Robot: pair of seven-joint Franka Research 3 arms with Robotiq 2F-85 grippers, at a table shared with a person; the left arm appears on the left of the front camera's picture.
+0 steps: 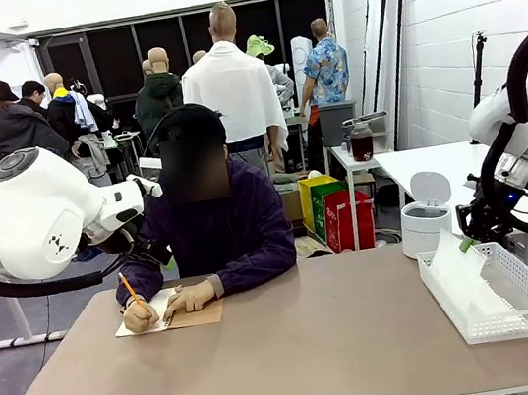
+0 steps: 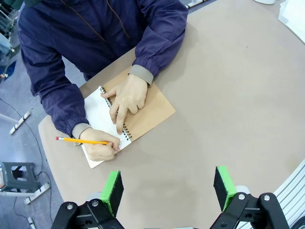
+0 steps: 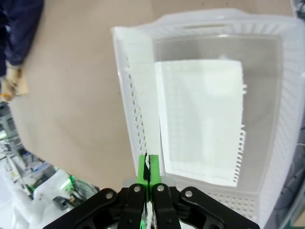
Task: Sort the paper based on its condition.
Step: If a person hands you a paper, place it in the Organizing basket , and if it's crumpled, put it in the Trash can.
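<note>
Pinching a sheet of paper point(image 3: 140, 71) between pads pressed tight together, my right gripper point(image 3: 147, 160) hangs over one end of the white mesh basket point(image 3: 127, 119); the sheet runs edge-on along the basket's wall, its far end down inside; a second sheet point(image 3: 200, 119), one edge ragged, lies flat on the basket floor; my left gripper point(image 2: 167, 180) stands spread and empty above the table point(image 2: 228, 95); beyond it a person's hand point(image 2: 128, 98) pins a spiral notebook point(image 2: 152, 109); the other hand point(image 2: 101, 149) writes with a yellow pencil point(image 2: 81, 140).
</note>
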